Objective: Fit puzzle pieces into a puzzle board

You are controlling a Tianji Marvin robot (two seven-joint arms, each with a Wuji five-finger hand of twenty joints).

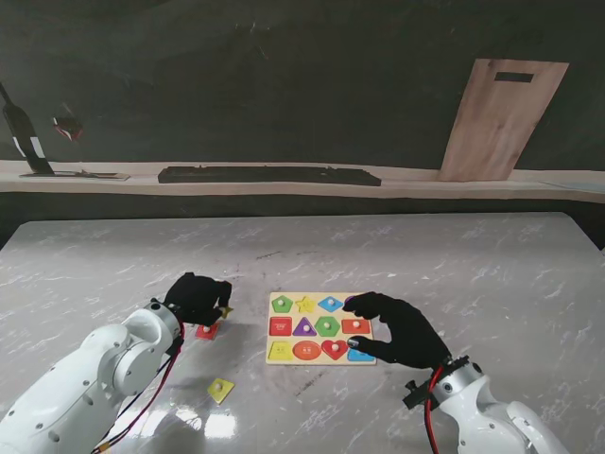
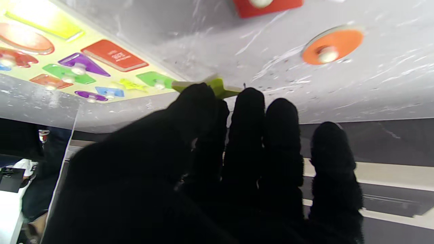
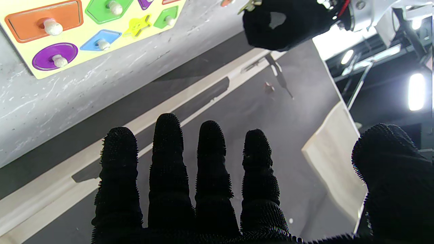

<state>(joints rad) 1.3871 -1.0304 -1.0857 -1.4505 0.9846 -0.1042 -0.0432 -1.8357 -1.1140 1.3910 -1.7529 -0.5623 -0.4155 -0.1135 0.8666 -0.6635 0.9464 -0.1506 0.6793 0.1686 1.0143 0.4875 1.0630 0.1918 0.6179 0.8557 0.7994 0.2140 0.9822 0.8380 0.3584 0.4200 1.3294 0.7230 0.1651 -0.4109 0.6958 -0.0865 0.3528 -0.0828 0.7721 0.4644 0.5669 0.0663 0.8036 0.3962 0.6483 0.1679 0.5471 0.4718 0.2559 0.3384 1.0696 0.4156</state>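
The yellow puzzle board (image 1: 294,315) lies in the middle of the table with several coloured knobbed pieces in it. Its star recess (image 3: 137,25) has no knob. My left hand (image 1: 198,298) is to the left of the board and is shut on a yellow star piece (image 2: 217,86), pinched between thumb and index finger just above the table. My right hand (image 1: 397,326) is over the board's right side. Its fingers (image 3: 210,169) are spread and it holds nothing. The board (image 2: 112,76) also shows in the left wrist view.
A red piece (image 1: 207,331) lies nearer to me than the left hand, and a yellow piece (image 1: 220,389) nearer still. An orange round piece (image 2: 332,44) lies on the table by the left hand. A wooden board (image 1: 501,118) leans on the back wall.
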